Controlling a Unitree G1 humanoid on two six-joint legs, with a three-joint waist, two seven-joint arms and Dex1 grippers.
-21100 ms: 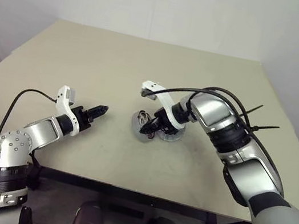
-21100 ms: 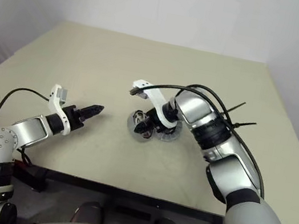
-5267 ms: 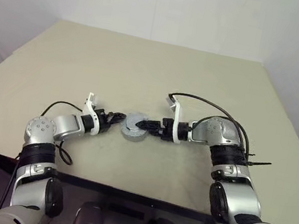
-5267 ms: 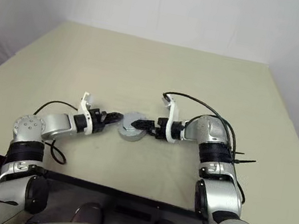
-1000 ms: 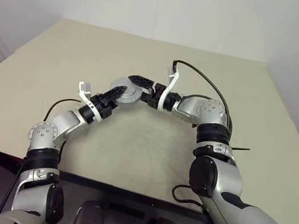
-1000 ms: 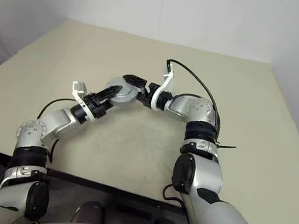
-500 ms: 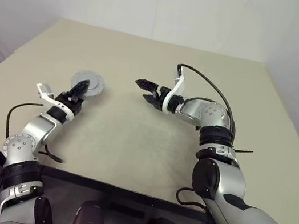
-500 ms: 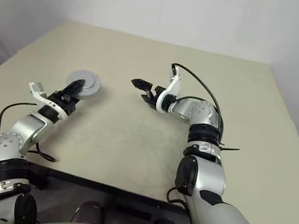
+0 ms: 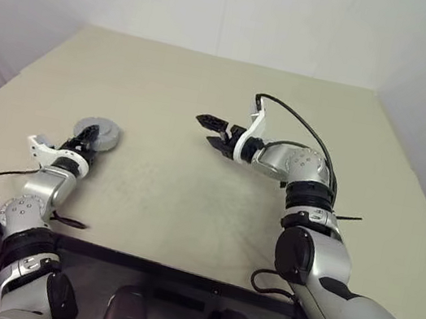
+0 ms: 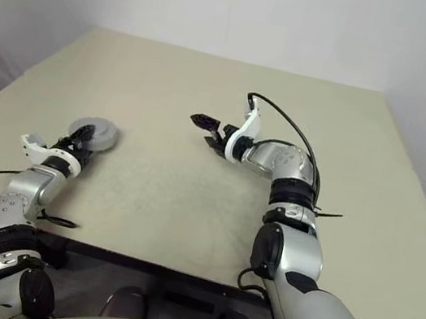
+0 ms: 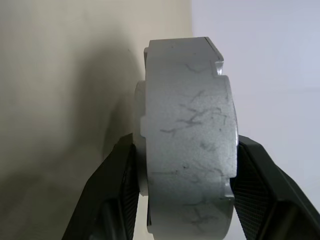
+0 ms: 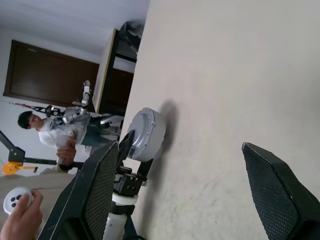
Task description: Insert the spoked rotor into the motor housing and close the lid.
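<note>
My left gripper [image 9: 87, 137] is shut on the motor housing [image 9: 100, 133], a thick round grey metal casing held flat low over the table near its left side. In the left wrist view the black fingers [image 11: 118, 175] clamp the casing's two flat faces [image 11: 187, 100]. The right wrist view shows its round grey face [image 12: 145, 134] closed over; I cannot tell the lid apart from the casing. The spoked rotor is hidden from view. My right gripper [image 9: 206, 129] hovers open and empty above the middle of the table, pointing left.
The beige table [image 9: 190, 197] has its left edge close to the held casing. A black cable [image 9: 286, 116] loops over my right wrist. In the right wrist view a person [image 12: 37, 125] stands beyond the table, and a hand [image 12: 20, 215] holds a white controller.
My left gripper has carried the housing away from the right gripper, leftward and down from the table's middle to its left side. The right gripper has opened and moved.
</note>
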